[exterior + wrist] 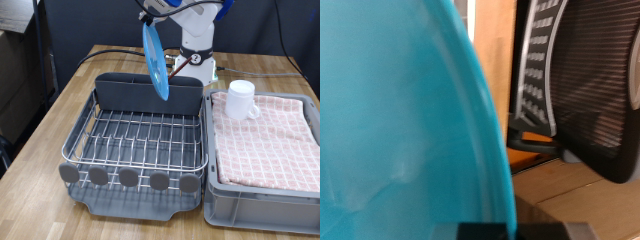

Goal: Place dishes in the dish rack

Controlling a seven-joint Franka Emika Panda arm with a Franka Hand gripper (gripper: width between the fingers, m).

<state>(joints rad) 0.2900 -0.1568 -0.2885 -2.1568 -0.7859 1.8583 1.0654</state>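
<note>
A round light-blue plate (155, 62) hangs on edge in the air, gripped at its upper rim by the gripper (152, 19), whose fingers are clenched on it above the tall grey back compartment (148, 91) of the dish rack (140, 140). The plate's lower edge dips just in front of that compartment's smooth plastic wall. In the wrist view the glossy blue plate (405, 130) fills most of the picture, its curved rim sweeping across (the dark fingers themselves just show at the bottom edge there). The rack is a basket of thin silver wire on a dark grey plastic tray, with a row of flat grey round discs (129, 177) along its near edge. At the exterior view's right, a white mug (240, 99) with a looped handle stands on pink checked cloth (268, 140) lining a grey crate (262, 206). Everything rests on a pale wooden table (40, 150). A black mesh chair (580, 85) appears in the wrist view.
</note>
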